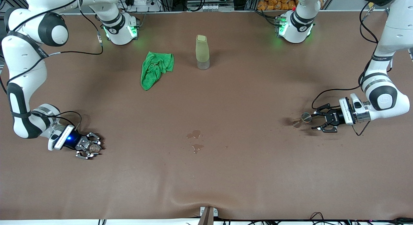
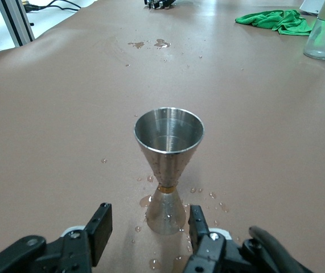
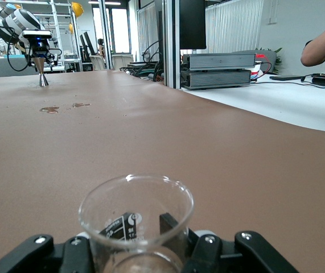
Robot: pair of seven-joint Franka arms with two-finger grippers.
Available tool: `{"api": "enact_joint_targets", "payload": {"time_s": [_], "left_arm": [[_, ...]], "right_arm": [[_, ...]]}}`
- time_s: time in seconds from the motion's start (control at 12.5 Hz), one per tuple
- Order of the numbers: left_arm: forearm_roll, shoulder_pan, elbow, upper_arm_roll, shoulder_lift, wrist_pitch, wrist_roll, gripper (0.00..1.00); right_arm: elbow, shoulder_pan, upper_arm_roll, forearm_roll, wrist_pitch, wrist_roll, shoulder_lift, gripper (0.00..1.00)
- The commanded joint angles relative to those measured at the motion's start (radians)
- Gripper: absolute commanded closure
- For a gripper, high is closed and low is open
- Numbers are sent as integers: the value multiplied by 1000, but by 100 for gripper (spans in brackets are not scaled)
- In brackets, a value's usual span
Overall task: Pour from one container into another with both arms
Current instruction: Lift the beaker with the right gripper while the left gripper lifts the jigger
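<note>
At the right arm's end of the bench, the right pincer (image 1: 91, 148) pinches the glass cup (image 3: 136, 223); lift it level. Toward the left arm's end, the left pincer (image 1: 312, 120) is just short of the jigger (image 2: 168, 165), spread; squeeze its waist squarely.

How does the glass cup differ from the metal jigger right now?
The glass cup is clear, short and round; the metal jigger is opaque silver, hourglass-shaped. The cup sits between the right gripper fingers; the jigger stands just ahead of the open left gripper fingers. Both stand upright, mouths up.
</note>
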Motion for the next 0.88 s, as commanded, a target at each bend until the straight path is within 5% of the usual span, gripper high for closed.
{"api": "enact_joint_targets", "payload": {"time_s": [0.0,0.8], "left_arm": [[-19,9,13,-6,24,-21,36,39],[-70,-1,16,-17,59,-41,184,49]], "right_arm": [[25,1,-1,24,-9,-11,19,100],[35,50,56,26,-8,79,-45,100]]}}
